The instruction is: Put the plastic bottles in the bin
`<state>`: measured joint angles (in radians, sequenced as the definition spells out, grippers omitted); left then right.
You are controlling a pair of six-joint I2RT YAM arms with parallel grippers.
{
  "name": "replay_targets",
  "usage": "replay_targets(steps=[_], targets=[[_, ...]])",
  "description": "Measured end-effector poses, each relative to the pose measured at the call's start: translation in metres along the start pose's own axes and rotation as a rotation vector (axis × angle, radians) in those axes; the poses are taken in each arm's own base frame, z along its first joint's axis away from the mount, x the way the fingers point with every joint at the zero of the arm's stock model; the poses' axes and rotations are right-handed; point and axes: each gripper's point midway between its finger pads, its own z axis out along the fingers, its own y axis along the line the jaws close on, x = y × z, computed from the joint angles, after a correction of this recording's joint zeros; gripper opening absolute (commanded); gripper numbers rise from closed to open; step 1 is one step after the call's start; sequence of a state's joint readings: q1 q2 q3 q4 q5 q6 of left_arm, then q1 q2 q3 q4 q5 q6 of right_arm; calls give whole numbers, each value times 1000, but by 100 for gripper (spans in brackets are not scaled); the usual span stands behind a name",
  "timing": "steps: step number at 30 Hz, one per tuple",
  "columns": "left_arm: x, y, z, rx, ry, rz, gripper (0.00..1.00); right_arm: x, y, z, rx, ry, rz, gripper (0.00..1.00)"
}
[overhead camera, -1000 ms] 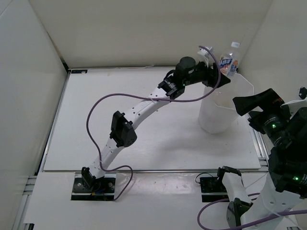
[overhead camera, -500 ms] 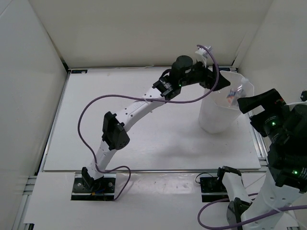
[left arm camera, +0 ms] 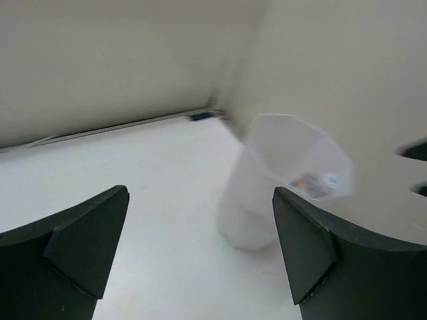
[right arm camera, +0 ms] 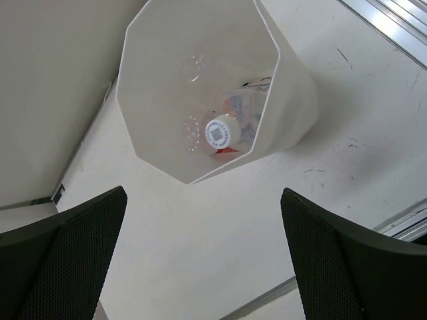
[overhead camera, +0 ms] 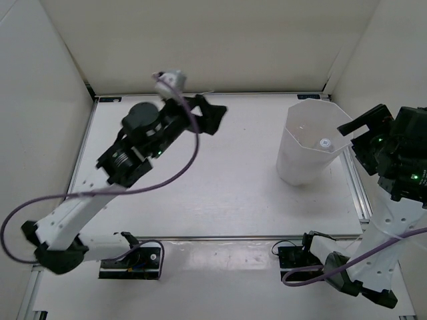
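The translucent white bin (overhead camera: 297, 163) stands at the right of the table, also in the left wrist view (left arm camera: 257, 207) and the right wrist view (right arm camera: 293, 100). Inside it a clear plastic bottle with a white cap (right arm camera: 220, 131) and a white-orange label stands upright; its cap shows from above (overhead camera: 325, 142). Something red lies beside it at the bottom; other bottles cannot be made out. My left gripper (overhead camera: 215, 117) is open and empty, high over the table's back middle, well left of the bin (left arm camera: 200, 253). My right gripper (overhead camera: 357, 137) is open and empty, just right of the bin's rim (right arm camera: 200, 260).
White walls enclose the table on the left, back and right. A purple cable (overhead camera: 100, 193) loops from the left arm. A metal rail (right arm camera: 393, 20) runs along the table's right edge.
The left gripper let the white-capped bottle go over the bin; it dropped in. The left arm then swung back left, away from the bin. The right arm shifted slightly.
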<state>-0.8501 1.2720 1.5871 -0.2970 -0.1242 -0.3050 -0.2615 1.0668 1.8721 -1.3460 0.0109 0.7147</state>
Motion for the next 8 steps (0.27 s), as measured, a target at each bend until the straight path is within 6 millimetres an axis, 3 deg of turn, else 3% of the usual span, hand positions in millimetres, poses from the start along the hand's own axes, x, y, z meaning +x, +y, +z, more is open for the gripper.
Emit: replay_targets(steps=[2, 5, 8], targets=[[-4, 35, -33, -162, -49, 20, 100, 2, -2, 0, 7, 6, -7, 100], [6, 91, -74, -420, -73, 76, 100, 5, -5, -3, -1, 5, -39, 100], [37, 139, -102, -627, -25, 143, 100, 9, -7, -3, -3, 20, -59, 100]])
